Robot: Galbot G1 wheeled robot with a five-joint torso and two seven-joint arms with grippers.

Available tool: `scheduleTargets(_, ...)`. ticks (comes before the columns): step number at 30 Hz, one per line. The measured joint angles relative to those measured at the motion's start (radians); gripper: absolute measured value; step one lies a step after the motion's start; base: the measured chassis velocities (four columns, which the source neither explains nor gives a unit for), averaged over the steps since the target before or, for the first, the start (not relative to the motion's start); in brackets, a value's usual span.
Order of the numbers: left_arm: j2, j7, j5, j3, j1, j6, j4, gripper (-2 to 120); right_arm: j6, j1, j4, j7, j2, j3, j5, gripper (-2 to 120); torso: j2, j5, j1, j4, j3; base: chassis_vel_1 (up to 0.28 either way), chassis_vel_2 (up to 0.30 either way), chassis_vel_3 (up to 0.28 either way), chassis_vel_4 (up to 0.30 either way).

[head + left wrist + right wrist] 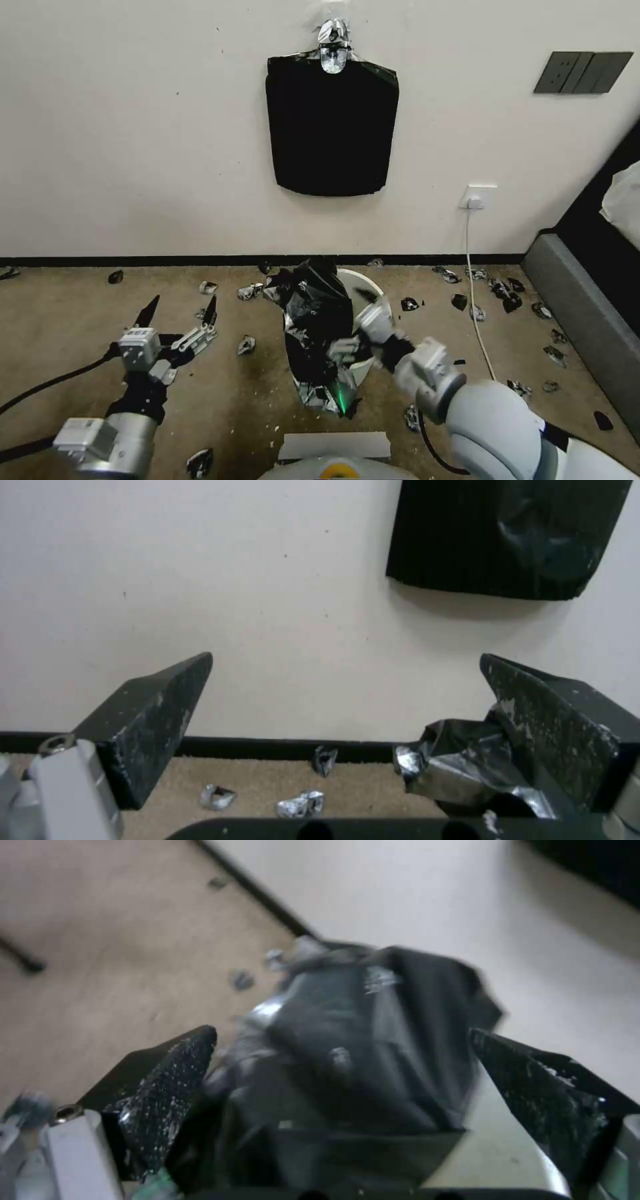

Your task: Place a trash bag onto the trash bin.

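Black bag draped over the white bin on the floor, right end effector at the bin, left one off to the side.

Head view: the bag (319, 327) hangs crumpled over the left part of the bin (363, 283), which stands on the carpet near the wall; the right end effector (360, 337) is at the bin's near rim against the bag, while the left end effector (180, 308) hovers well to the left, fingers spread and empty. Left wrist view: the left end effector (347, 700) is wide open with nothing between its fingers; a fold of the bag (460, 770) lies beside one finger. Right wrist view: the right end effector (343, 1065) is wide open, its fingers on either side of the bag (360, 1050), not clamped.
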Motion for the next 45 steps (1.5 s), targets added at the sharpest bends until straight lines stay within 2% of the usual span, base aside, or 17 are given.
scheduleTargets(3,-0.003,0.000,0.005,0.001,0.002,0.000,0.000,100,-0.041,0.056,-0.011,0.000,0.022,-0.073,-0.018,100,0.000,-0.0001,0.000,-0.0001,0.000,0.000,0.000,0.000,0.000)
scheduleTargets(9,-0.002,-0.001,0.011,0.002,-0.003,0.005,0.002,100,-0.110,0.089,-0.079,0.034,0.144,-0.199,-0.220,100,0.000,0.0000,0.000,-0.0001,0.000,0.000,0.000,0.000,0.000)
scheduleTargets(12,0.001,-0.001,0.011,0.002,-0.009,0.007,0.002,100,-0.137,0.091,-0.098,0.050,0.166,-0.224,-0.286,100,0.000,-0.0001,0.000,-0.0001,0.000,0.000,0.000,0.000,0.000)
scheduleTargets(22,0.003,-0.002,0.010,0.022,-0.021,0.009,0.005,100,-0.149,0.068,-0.168,0.083,0.186,-0.228,-0.536,100,0.000,-0.0001,0.000,-0.0002,0.000,0.000,0.000,0.000,0.000)
scheduleTargets(35,0.003,-0.003,0.016,0.043,-0.018,0.006,0.007,100,-0.146,0.106,-0.203,0.073,0.267,-0.257,-0.643,100,0.000,0.0000,0.000,-0.0001,0.000,0.000,0.000,0.000,0.000)
scheduleTargets(37,0.005,-0.003,0.019,0.046,-0.019,0.005,0.008,100,-0.146,0.115,-0.199,0.070,0.249,-0.254,-0.638,92,0.000,0.0000,0.000,-0.0001,0.000,0.000,0.000,0.000,0.000)
scheduleTargets(38,0.005,-0.003,0.019,0.046,-0.019,0.005,0.008,100,-0.146,0.115,-0.199,0.070,0.249,-0.254,-0.638,92,0.000,0.0000,0.000,-0.0001,0.000,0.000,0.000,0.000,0.000)
scheduleTargets(40,0.008,-0.003,0.021,0.052,-0.023,0.005,0.009,100,-0.146,0.125,-0.195,0.072,0.213,-0.241,-0.605,83,0.000,0.0001,0.000,-0.0002,0.000,0.000,0.000,0.000,0.000)
scheduleTargets(41,0.008,-0.003,0.021,0.052,-0.023,0.005,0.009,100,-0.146,0.125,-0.195,0.072,0.213,-0.241,-0.605,83,0.000,0.0001,0.000,-0.0002,0.000,0.000,0.000,0.000,0.000)
scheduleTargets(43,0.010,-0.003,0.031,0.062,-0.026,0.007,0.010,100,-0.145,0.136,-0.180,0.078,0.188,-0.235,-0.566,73,0.000,0.0000,0.000,-0.0003,0.000,0.000,0.000,0.000,0.000)
scheduleTargets(44,0.010,-0.003,0.031,0.062,-0.026,0.007,0.010,100,-0.145,0.136,-0.180,0.078,0.188,-0.235,-0.566,73,0.000,0.0000,0.000,-0.0003,0.000,0.000,0.000,0.000,0.000)
scheduleTargets(45,0.012,-0.003,0.039,0.070,-0.026,0.008,0.011,100,-0.144,0.147,-0.167,0.079,0.174,-0.235,-0.533,67,0.000,0.0001,0.000,-0.0002,0.000,0.000,0.000,0.000,0.000)
